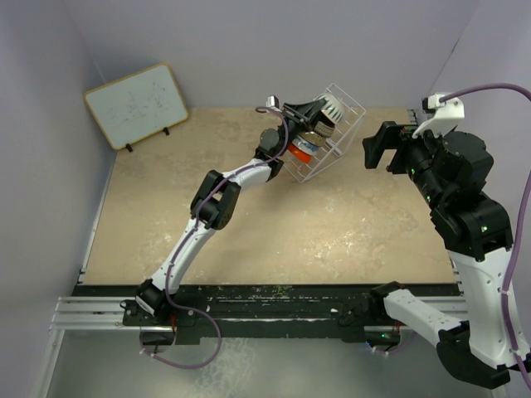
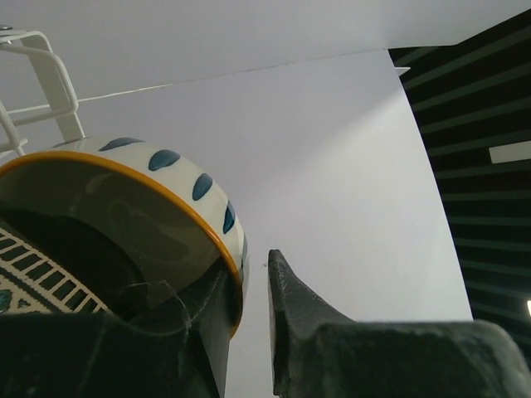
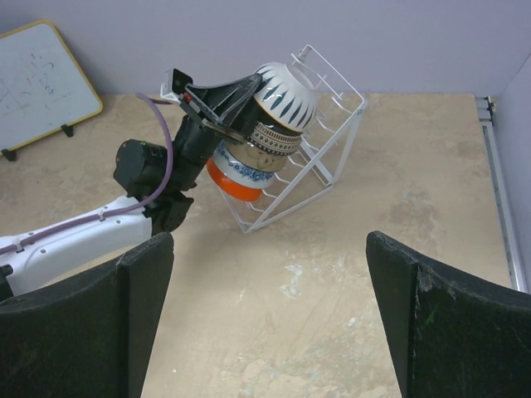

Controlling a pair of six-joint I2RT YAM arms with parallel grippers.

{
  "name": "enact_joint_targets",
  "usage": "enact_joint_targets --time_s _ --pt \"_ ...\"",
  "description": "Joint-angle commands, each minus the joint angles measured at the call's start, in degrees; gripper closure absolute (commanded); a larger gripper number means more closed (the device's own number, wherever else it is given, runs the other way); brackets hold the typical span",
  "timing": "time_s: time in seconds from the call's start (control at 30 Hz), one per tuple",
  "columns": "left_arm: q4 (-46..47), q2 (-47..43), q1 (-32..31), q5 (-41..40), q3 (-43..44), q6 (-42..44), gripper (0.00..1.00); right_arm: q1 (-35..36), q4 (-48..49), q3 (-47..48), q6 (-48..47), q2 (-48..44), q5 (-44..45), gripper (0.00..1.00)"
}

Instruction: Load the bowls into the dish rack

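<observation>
Robot at the dish rack: the left arm (image 1: pixel 211 199) reaches across the table (image 1: pixel 249 249) to the white wire dish rack (image 3: pixel 336 137), which stands tilted near the far edge, right of centre, with the loading of the bowls apparently close to done. The left jaws straddle the orange-edged rim of a cream bowl (image 3: pixel 286 93) marked with dark teardrops, one finger inside it and the outer finger (image 2: pixel 290 323) beside its wall. The wrist view shows a sliver of background between that outer finger and the bowl, so the jaws look slightly parted rather than clamped, as if the bowl's weight were being handed to the wires.

That bowl sits on edge at the top of the row. Below it, also on edge and leaning one against the next, are a brown-banded bowl (image 3: pixel 274 139), a blue-patterned bowl (image 3: pixel 245 170) and, lowest and nearest the table, an orange bowl (image 3: pixel 231 187). The slope of the rack appears to hold the row nested together. A fifth bowl cannot be made out, and none is seen loose on the table.

The right arm (image 1: pixel 465 191) hangs near the right edge, the right jaws spread wide with nothing between them and pointed at the rack, seemingly held off to leave the left arm room. A whiteboard (image 1: pixel 137 104) stands in the far left corner
</observation>
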Motion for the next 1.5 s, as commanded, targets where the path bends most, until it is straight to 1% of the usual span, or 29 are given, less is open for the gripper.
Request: enact_joint_targets --time_s 0.0,0.1,0.17,0.33,0.5,0.63,0.87,0.9,1.03,1.23,1.43,1.47 --pt "-1.39 -3.17 0.73 -1.09 -1.11 0.77 0.73 -0.18 2.25 -0.01 -0.95 -0.05 0.12 0.00" --pt "-1.70 -4.15 0.73 -1.03 -2.32 0.96 0.68 -0.18 2.22 0.03 -0.95 -0.10 0.20 0.00" --pt "-2.68 -5.21 0.77 -0.85 -3.80 0.79 0.67 -0.18 2.32 -0.03 -0.96 -0.16 0.12 0.00" --pt "-9.41 -9.68 0.83 0.78 -8.80 1.13 0.67 -0.18 2.45 -0.29 -0.90 -0.18 0.05 0.00" --pt "-15.92 -13.28 1.43 3.16 -10.89 2.83 0.65 -0.18 2.36 -0.14 -0.93 -0.44 -0.05 0.00" --pt "-20.08 -15.07 1.77 4.49 -11.60 4.41 0.55 -0.18 2.35 -0.14 -0.86 -0.61 -0.23 0.00" --pt "-23.14 -17.04 2.13 5.65 -13.22 5.04 0.47 -0.18 2.31 -0.06 -0.85 -0.91 -0.33 0.00" --pt "-23.48 -17.21 2.21 5.96 -13.40 5.28 0.44 -0.18 2.31 -0.05 -0.83 -0.89 -0.33 0.00" --pt "-24.28 -18.75 2.82 7.27 -15.63 5.81 0.37 -0.18 2.32 -0.14 -0.74 -0.96 -0.50 0.00" --pt "-25.43 -22.00 4.12 9.36 -19.06 7.86 0.23 -0.18 2.51 0.03 -0.52 -0.97 -0.66 0.00" --pt "-25.58 -25.43 4.97 11.13 -22.92 10.71 0.17 -0.18 2.41 0.61 -0.44 -0.65 -0.79 0.00" --pt "-25.44 -26.27 5.07 11.52 -23.77 11.34 0.13 -0.18 2.46 0.76 -0.39 -0.77 -0.75 0.00"
